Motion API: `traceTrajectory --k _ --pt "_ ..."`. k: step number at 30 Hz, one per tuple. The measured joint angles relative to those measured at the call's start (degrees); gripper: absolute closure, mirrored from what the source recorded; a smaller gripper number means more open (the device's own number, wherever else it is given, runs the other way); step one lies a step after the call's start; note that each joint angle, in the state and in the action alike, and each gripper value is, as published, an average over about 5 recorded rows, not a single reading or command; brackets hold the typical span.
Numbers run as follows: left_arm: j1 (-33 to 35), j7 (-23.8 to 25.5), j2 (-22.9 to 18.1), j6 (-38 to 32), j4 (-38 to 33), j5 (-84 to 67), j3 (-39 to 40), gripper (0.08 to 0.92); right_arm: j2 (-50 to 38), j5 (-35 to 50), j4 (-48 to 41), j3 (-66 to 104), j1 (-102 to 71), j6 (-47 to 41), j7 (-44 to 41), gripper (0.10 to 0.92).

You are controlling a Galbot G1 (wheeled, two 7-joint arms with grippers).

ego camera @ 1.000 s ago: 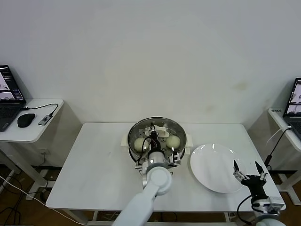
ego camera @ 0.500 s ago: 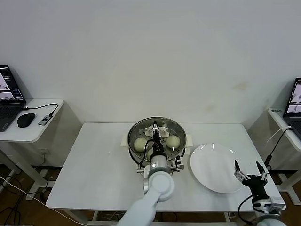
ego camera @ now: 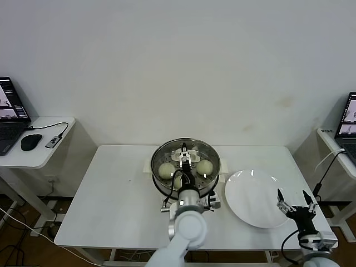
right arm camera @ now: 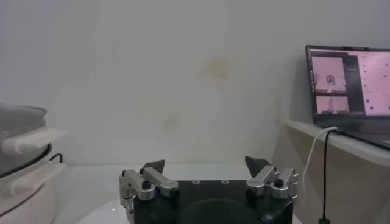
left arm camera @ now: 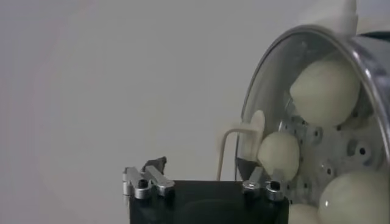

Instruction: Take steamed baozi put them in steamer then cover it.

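Note:
The steamer (ego camera: pixel 157 177) stands at the table's middle on its cream base. The glass cover (ego camera: pixel 196 149) lies on it, cream handle (ego camera: pixel 186 157) at the centre. Pale baozi (ego camera: pixel 166 170) show through the glass, another at the right (ego camera: pixel 204 167). My left gripper (ego camera: pixel 187 181) is open and empty at the steamer's near side, just short of the handle. In the left wrist view the gripper (left arm camera: pixel 203 167) faces the cover (left arm camera: pixel 268 85), the handle (left arm camera: pixel 241 141) and the baozi (left arm camera: pixel 323 85). My right gripper (ego camera: pixel 291 196) (right arm camera: pixel 206 164) is open and empty over the white plate's front right edge.
An empty white plate (ego camera: pixel 250 194) lies right of the steamer. Side tables flank the table: the left one holds a laptop and mouse (ego camera: pixel 30 142), the right one a laptop (ego camera: pixel 349 119) (right arm camera: pixel 347 79) with a cable. A wall stands behind.
My left gripper has drawn back from the cover's handle toward the table's front, and the arm shifted slightly right. The cover stays on the steamer. The right arm has barely moved.

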Motion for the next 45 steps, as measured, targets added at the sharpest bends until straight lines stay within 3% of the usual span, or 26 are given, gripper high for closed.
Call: traceTrajectory --k 11,20,32,45 --pt "5.7 -3.0 2.0 0.0 -10.4 -5.3 -3.5 0.177 -0.8 2.2 1.2 -2.1 -0.5 -2.0 1.2 0.203" --pt "13.3 -11.8 6.4 -0.8 -19.4 -31.0 -16.1 0.177 -3.3 3.5 2.7 -5.0 -3.2 -2.9 2.9 0.203" --pt "28.4 -15.2 9.3 -19.7 -20.1 -71.2 -36.1 0.177 -3.1 2.9 4.0 -8.6 -6.7 -1.9 4.3 0.203" --pt "37.2 -14.6 9.4 -30.6 -19.3 -85.6 -42.1 0.177 -3.8 2.5 7.3 -9.5 -10.0 -2.8 6.3 0.203"
